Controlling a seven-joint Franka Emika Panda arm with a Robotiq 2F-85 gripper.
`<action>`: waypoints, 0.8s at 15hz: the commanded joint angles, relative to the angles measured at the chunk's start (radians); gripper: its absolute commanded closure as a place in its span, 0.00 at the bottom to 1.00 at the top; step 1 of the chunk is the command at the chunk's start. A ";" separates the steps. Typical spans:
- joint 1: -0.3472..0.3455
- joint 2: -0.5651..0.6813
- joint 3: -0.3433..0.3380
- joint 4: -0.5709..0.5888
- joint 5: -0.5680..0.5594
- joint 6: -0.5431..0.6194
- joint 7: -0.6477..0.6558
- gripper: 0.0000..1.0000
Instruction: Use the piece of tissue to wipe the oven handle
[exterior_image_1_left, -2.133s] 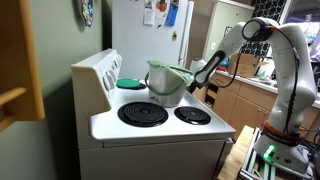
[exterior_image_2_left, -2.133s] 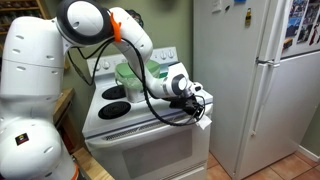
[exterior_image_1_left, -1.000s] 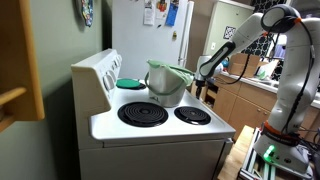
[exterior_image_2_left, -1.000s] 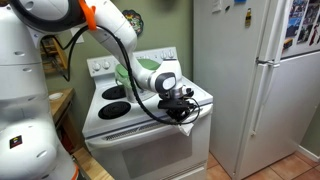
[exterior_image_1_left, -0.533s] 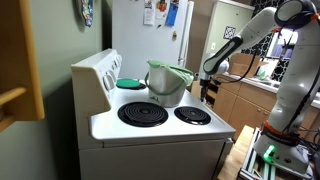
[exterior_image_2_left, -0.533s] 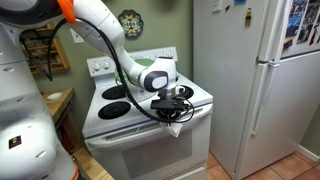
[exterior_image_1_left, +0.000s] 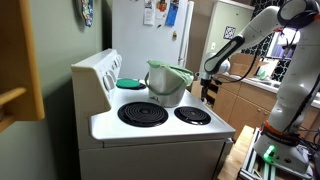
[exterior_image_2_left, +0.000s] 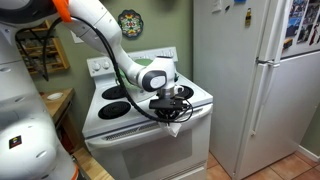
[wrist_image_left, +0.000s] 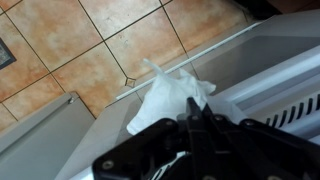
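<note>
- Look left in an exterior view: the stove (exterior_image_2_left: 96, 122) stands there, and the oven handle (exterior_image_2_left: 125, 130) runs across its front, under the burners
- Your gripper (exterior_image_2_left: 171, 112) hangs at the stove's front edge, right of the middle, clenched on the tissue (exterior_image_2_left: 173, 127)
- The tissue droops by the handle, right of its middle; whether it touches, you cannot tell
- The fridge (exterior_image_2_left: 260, 80) stands at the right

A home kitchen: a white electric stove (exterior_image_1_left: 108, 126) with coil burners (exterior_image_1_left: 142, 114), a paper-covered refrigerator (exterior_image_2_left: 255, 100), a tiled floor (wrist_image_left: 60, 40)
</note>
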 joint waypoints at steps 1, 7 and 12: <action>0.018 -0.044 -0.008 -0.029 0.108 -0.092 -0.136 0.96; 0.031 -0.137 -0.024 -0.071 0.093 -0.300 -0.174 0.96; 0.083 -0.161 -0.009 -0.120 0.089 -0.389 -0.235 0.97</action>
